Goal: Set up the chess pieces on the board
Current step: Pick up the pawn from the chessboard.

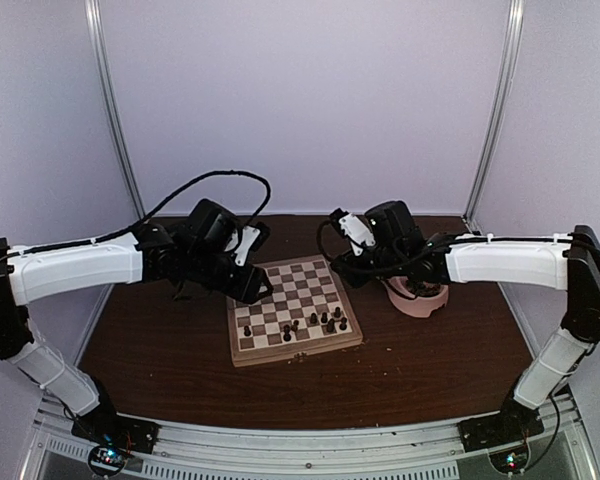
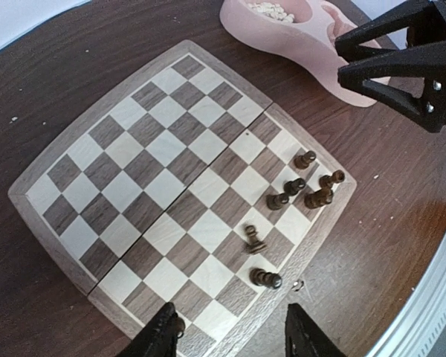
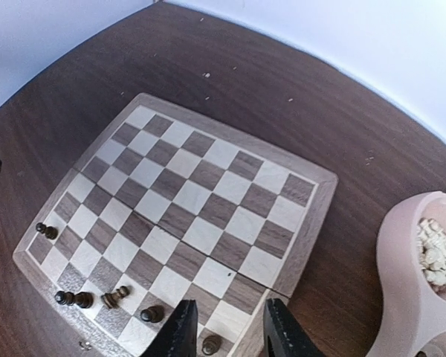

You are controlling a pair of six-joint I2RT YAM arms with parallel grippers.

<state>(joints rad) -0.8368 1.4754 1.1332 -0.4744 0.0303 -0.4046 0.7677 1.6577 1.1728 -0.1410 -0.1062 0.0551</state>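
Note:
The board lies in the middle of the table. Several dark chess pieces stand along its near rows, mostly toward the right, and one is alone at the near left corner. In the left wrist view the group sits by the board's edge, and one piece looks tipped on its side. My left gripper hovers open over the board's left side with nothing between its fingers. My right gripper is open above the board's far right corner, with a dark piece on the board below it.
A pink double bowl stands right of the board and holds cream-white pieces. A small metal clasp sits on the board's near frame. White walls enclose the table on three sides.

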